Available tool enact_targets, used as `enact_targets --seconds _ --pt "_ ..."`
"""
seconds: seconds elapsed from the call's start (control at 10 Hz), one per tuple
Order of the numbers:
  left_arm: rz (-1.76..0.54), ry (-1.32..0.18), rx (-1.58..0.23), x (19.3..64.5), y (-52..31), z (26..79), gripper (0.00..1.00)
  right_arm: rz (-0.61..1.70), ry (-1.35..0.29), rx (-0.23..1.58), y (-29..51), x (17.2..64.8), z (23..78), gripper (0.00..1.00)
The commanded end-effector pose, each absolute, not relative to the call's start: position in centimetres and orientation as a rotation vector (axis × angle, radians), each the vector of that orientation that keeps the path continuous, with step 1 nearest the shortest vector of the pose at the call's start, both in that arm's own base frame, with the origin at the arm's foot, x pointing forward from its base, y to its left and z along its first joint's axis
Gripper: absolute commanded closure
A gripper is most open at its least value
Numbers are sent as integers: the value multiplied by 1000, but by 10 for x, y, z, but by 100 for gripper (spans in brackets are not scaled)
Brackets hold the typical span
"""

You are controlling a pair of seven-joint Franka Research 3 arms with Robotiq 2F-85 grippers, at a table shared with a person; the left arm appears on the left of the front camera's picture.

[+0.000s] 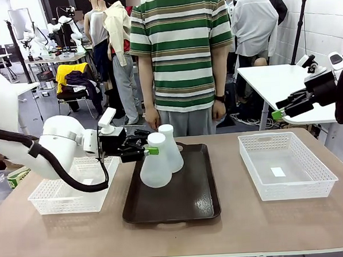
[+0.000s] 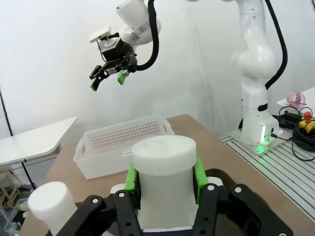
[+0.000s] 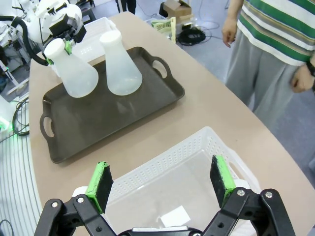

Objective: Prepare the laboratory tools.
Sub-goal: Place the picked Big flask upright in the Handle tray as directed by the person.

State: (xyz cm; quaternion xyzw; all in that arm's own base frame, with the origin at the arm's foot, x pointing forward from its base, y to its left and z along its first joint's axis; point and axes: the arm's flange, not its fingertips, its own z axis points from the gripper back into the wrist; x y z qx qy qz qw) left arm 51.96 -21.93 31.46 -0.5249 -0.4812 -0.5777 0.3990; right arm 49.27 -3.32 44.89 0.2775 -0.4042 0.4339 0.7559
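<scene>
Held up over the dark tray (image 1: 192, 202), the near flask (image 1: 155, 164) is clamped at its neck by the left gripper (image 1: 146, 148), the far flask (image 1: 171, 150) standing on the tray just behind it. Right gripper (image 1: 281, 112) hangs spread wide above the right basket (image 1: 287, 188). Move the held flask level, clearing its neighbour. No legible writing.

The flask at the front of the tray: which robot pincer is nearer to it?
Left. The left pincer is shut on the front flask's neck; the right pincer hangs open above the right basket, far off.
</scene>
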Motion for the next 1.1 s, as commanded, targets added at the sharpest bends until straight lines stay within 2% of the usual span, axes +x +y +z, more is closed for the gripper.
enact_targets --seconds 0.0,0.4,0.9,1.0 --pt "-1446 -1265 -1356 523 -235 313 100 943 -881 598 -33 493 448 0" --pt "-1361 -1270 -1356 507 -245 284 100 943 -881 598 -33 493 448 0" --pt "-1301 -1215 -1342 503 -248 279 100 943 -881 598 -33 493 448 0" --pt "-1289 -1210 -1346 503 -247 279 81 943 -881 598 -33 493 448 0"
